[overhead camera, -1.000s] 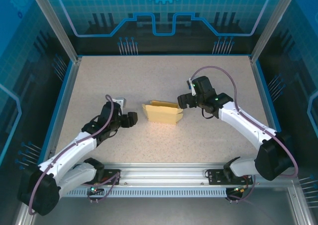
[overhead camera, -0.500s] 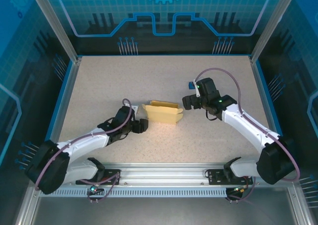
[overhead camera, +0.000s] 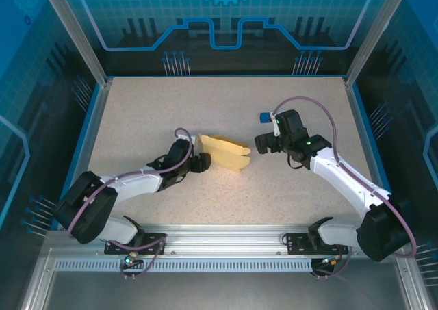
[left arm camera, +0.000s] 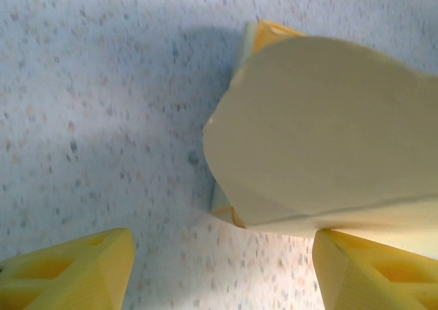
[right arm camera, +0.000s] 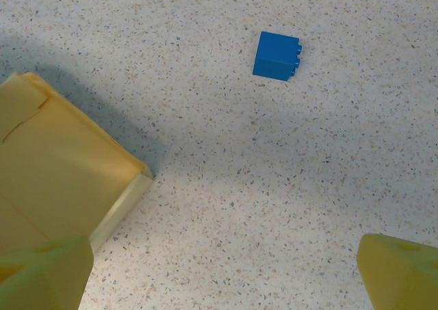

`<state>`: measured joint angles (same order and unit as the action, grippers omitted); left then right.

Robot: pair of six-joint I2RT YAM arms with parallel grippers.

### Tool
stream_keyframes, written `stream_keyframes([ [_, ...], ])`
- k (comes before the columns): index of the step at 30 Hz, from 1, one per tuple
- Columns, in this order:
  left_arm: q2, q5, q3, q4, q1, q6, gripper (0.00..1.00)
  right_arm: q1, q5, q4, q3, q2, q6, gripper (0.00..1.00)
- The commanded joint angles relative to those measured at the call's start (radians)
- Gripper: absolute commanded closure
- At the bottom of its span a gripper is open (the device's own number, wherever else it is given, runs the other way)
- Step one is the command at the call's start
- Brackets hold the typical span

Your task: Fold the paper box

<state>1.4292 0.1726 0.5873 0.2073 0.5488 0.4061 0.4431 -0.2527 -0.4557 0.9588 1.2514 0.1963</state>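
Box (overhead camera: 224, 152), lengthwise between the two, lies just ahead of the spread left jaws (right jaws, likewise spread, stand farther off).

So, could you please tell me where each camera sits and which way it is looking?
Top external: above and behind the bases, looking down on the table; both arms show, left gripper at the paper box, right gripper near it.
Left wrist: on the left arm, looking down at the box; its yellow fingertips show.
Right wrist: looks down at the box corner and blue cube; fingertips show.
Shared: all three see the box.
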Motion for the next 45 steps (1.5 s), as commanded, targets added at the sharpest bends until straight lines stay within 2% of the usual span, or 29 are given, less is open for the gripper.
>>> stream_keyframes([
  [1, 0.057, 0.018, 0.066, 0.053, -0.034, 0.004, 0.30, -0.021, -0.011, -0.022, -0.017, -0.027, -0.011, 0.00],
  [5, 0.140, 0.000, 0.152, 0.055, -0.052, -0.026, 0.30, -0.057, -0.011, -0.034, -0.026, -0.040, 0.011, 0.00],
  [9, 0.235, -0.045, 0.264, 0.039, -0.071, -0.048, 0.30, -0.109, 0.041, -0.031, -0.032, -0.039, 0.043, 0.00],
  [19, 0.436, -0.175, 0.545, -0.050, -0.072, -0.074, 0.30, -0.124, 0.074, -0.031, -0.053, 0.055, 0.103, 0.02],
  [24, 0.473, -0.196, 0.652, -0.125, -0.071, -0.117, 0.29, -0.122, 0.195, 0.014, -0.074, 0.101, 0.143, 0.09],
  [32, 0.357, -0.165, 0.572, -0.116, -0.117, -0.106, 0.28, -0.072, 0.431, 0.196, -0.161, 0.153, 0.254, 0.13],
  [39, 0.165, -0.116, 0.384, -0.086, -0.166, -0.074, 0.28, 0.014, 0.480, 0.379, -0.235, 0.195, 0.371, 0.14],
  [45, -0.002, -0.081, 0.243, -0.086, -0.206, -0.053, 0.27, 0.083, 0.479, 0.459, -0.239, 0.238, 0.431, 0.17],
])
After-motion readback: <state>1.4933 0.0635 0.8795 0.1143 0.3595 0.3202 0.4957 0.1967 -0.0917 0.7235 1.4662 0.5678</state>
